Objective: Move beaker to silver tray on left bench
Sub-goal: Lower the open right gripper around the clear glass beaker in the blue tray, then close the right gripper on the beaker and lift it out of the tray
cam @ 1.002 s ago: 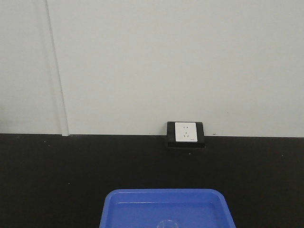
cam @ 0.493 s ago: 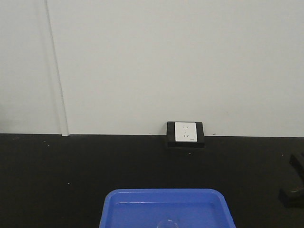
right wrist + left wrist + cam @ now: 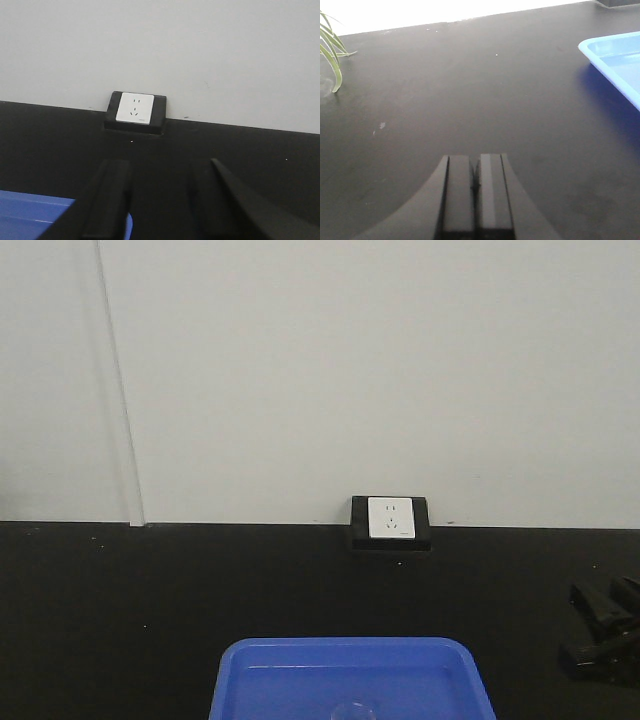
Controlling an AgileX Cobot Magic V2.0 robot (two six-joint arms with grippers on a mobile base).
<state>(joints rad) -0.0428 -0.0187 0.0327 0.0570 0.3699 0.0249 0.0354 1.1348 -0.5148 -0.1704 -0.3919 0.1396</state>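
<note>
**Front view:** the beaker (image 3: 355, 710) stands in the blue tray (image 3: 345, 644) at the near edge of the worktop (image 3: 100, 620); the silver tray is unseen.
**Left wrist:** the left gripper (image 3: 475, 160) is closed and empty.
**Right wrist:** the right gripper (image 3: 164, 165) is open and empty.
The step appears to be the approach; the next move needs the open jaws around the beaker.

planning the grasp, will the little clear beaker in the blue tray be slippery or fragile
Probably slippery: the beaker looks like smooth clear glass. Likely light and fragile too, being small against the blue tray, so squeeze gently. Only its rim shows, so tipping is hard to judge.
</note>
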